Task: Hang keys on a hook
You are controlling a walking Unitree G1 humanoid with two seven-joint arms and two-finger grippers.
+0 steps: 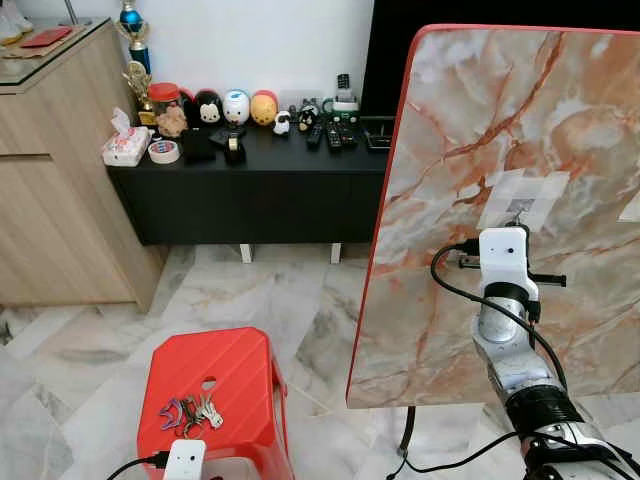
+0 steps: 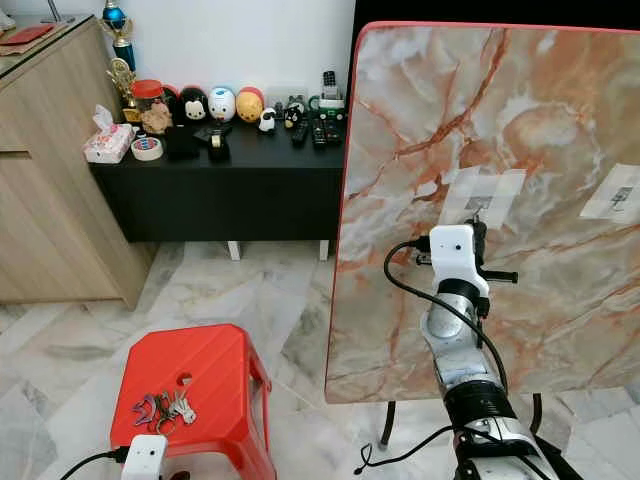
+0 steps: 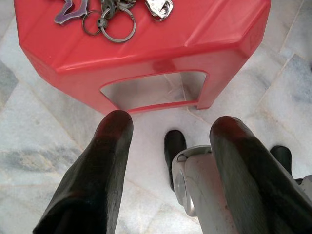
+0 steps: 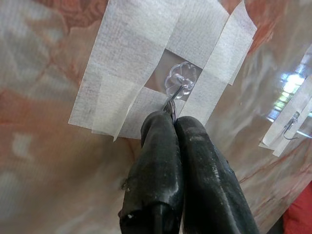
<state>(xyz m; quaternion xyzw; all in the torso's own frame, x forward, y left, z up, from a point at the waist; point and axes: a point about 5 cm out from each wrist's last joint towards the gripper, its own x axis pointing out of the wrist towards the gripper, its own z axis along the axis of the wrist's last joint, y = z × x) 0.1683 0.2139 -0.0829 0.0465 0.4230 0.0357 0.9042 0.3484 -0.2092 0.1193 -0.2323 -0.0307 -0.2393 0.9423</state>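
Two grippers: right gripper (image 4: 174, 122) jaws closed at hook (image 4: 179, 82) on marble board (image 1: 480, 120), left gripper (image 3: 170, 134) jaws open below stool (image 3: 146, 44) with keys (image 3: 109, 12).

The keys (image 1: 192, 411) lie flat in a loose bunch on the top of a red plastic stool (image 1: 235, 375), near its front left corner. The bunch holds several silver keys, a few metal rings and a purple clip-shaped piece, spread out and partly overlapping. The hook (image 4: 179, 83) is small, clear plastic with a flower-shaped base, fixed under crossed strips of white tape (image 4: 146, 63) to an upright marbled board (image 1: 470, 120), near the middle of its visible width at mid height.
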